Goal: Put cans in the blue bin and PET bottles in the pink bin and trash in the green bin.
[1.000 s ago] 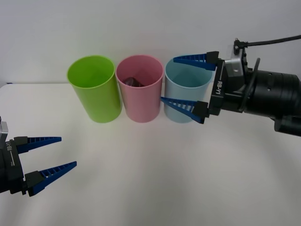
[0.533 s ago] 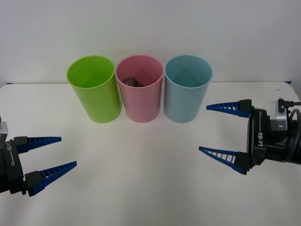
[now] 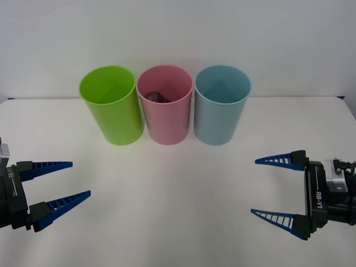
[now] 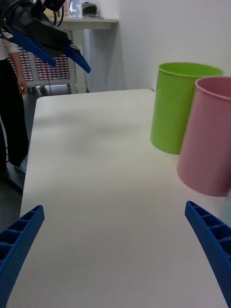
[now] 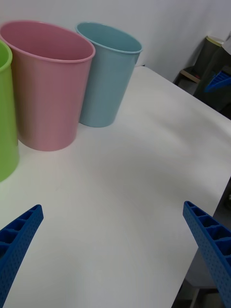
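Three bins stand in a row at the back of the table [image 3: 183, 194]: the green bin [image 3: 111, 108] on the left, the pink bin [image 3: 165, 108] in the middle, the blue bin [image 3: 222, 108] on the right, each just beside its neighbour. Inside the pink bin sits the PET bottle [image 3: 156, 97]. Up front, the left gripper [image 3: 62, 181] hangs at the left edge, the right gripper [image 3: 278, 189] at the right edge, well apart.

White table [image 3: 178, 189], and three bins stand on it in a tight row at the back: green bin [image 3: 111, 108], pink bin [image 3: 166, 108], blue bin [image 3: 221, 108], all upright
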`<state>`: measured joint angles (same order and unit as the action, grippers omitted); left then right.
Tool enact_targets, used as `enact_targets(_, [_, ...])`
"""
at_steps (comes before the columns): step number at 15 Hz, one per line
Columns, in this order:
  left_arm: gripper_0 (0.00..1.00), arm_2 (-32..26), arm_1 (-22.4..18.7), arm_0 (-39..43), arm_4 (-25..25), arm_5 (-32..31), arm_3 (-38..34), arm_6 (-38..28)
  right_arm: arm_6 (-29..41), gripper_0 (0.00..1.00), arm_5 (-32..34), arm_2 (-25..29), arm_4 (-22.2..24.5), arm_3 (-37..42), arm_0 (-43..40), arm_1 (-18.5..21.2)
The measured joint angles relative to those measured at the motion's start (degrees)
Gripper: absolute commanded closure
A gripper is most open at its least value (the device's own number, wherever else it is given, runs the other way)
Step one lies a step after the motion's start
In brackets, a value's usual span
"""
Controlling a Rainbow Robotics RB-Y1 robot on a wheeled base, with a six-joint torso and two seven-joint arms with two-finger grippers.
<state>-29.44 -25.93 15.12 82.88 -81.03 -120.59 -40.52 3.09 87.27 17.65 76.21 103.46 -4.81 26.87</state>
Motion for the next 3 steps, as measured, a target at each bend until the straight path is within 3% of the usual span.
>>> enact_targets(3, [0.0, 0.0, 0.0, 0.0, 0.0, 0.0, 0.0, 0.0, 0.0, 0.0, 0.0, 0.0, 0.2, 0.0, 0.0, 0.0])
